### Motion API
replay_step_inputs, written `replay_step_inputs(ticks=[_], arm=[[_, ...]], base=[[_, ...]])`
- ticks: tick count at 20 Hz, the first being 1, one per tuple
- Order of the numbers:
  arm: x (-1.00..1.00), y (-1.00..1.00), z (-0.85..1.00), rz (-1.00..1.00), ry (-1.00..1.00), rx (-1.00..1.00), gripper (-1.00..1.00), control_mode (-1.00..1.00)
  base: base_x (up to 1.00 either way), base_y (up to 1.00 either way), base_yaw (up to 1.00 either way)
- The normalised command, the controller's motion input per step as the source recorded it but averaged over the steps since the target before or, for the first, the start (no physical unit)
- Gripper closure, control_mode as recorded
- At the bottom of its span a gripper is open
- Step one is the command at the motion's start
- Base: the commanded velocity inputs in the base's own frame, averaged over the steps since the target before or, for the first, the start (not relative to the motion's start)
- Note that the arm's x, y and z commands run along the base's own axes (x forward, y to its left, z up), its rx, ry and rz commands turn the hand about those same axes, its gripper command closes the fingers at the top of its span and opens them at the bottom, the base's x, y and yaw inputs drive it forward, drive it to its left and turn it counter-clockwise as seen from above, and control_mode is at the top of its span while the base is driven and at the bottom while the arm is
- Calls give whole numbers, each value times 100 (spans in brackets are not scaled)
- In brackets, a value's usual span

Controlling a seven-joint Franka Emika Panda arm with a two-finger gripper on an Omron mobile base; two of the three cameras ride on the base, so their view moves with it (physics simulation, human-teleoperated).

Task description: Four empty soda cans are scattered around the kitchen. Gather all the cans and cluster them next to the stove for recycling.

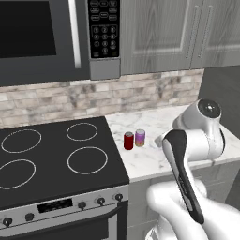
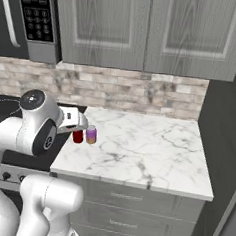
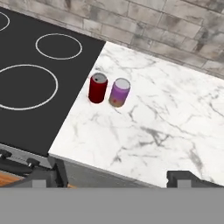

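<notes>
With the gripper [image 3: 113, 177] spread wide and empty, red can [image 3: 97, 88] and pink-purple can [image 3: 119, 92] are seen upper-centre, just beside the stove [image 3: 39, 83]; either could be toppled if the next can is set too close

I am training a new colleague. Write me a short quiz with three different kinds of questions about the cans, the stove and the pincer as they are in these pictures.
1. True or false: the red can stands upright on the marble counter, beside the stove.
2. Which can is nearer the stove? A) red can B) purple can
3. Fill in: the pincer is ____ and holds nothing.

Key: 1 true; 2 A; 3 open
</notes>
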Motion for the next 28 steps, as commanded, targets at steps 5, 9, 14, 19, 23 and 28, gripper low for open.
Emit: replay_step_inputs(ticks=[5,9,14,19,23,28], arm=[[-52,0,28,-3,6,18,-100,-100],[-56,-1,17,0,0,11,-100,-100],[-58,0,19,0,2,12,-100,-100],[-59,0,22,-2,3,6,-100,-100],[-59,0,19,-2,3,3,-100,-100],[-28,0,5,-1,1,2,-100,100]], base=[[0,0,0],[0,0,0],[0,0,0],[0,0,0],[0,0,0],[-42,0,-2]])
